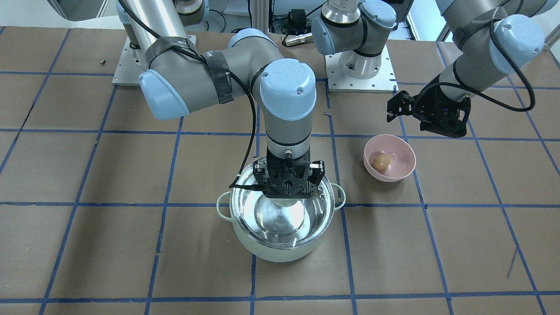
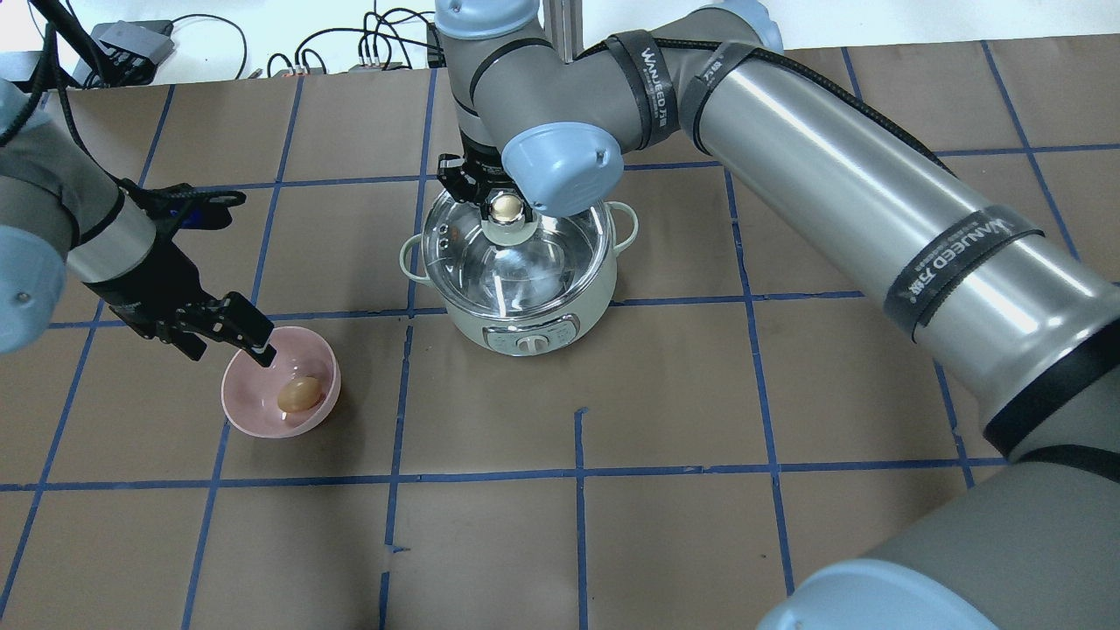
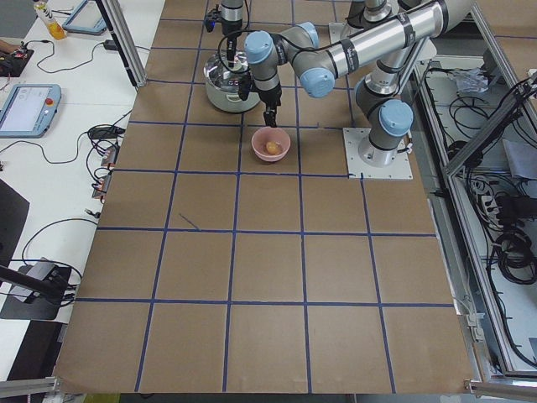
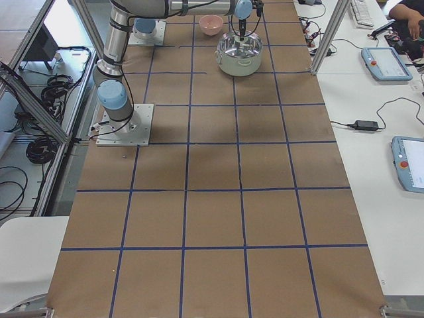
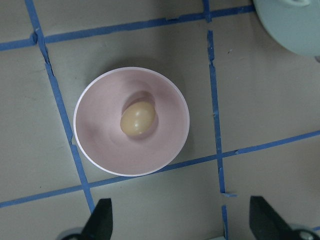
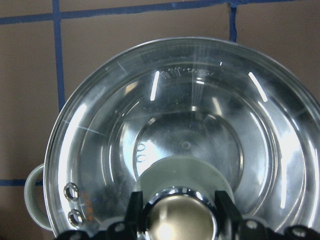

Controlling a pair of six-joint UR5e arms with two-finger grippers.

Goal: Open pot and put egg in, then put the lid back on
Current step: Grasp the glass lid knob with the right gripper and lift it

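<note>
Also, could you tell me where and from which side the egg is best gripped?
Probably across its narrow middle, from straight above. The egg lies on its side at the bottom of the pink bowl, whose sloping wall rings it and blocks sideways approach. The open left pincer hangs above the bowl.

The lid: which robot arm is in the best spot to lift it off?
Right. The right gripper is closing around the knob of the lid, over the pot. The left gripper hangs open near the pink bowl holding the egg.
</note>
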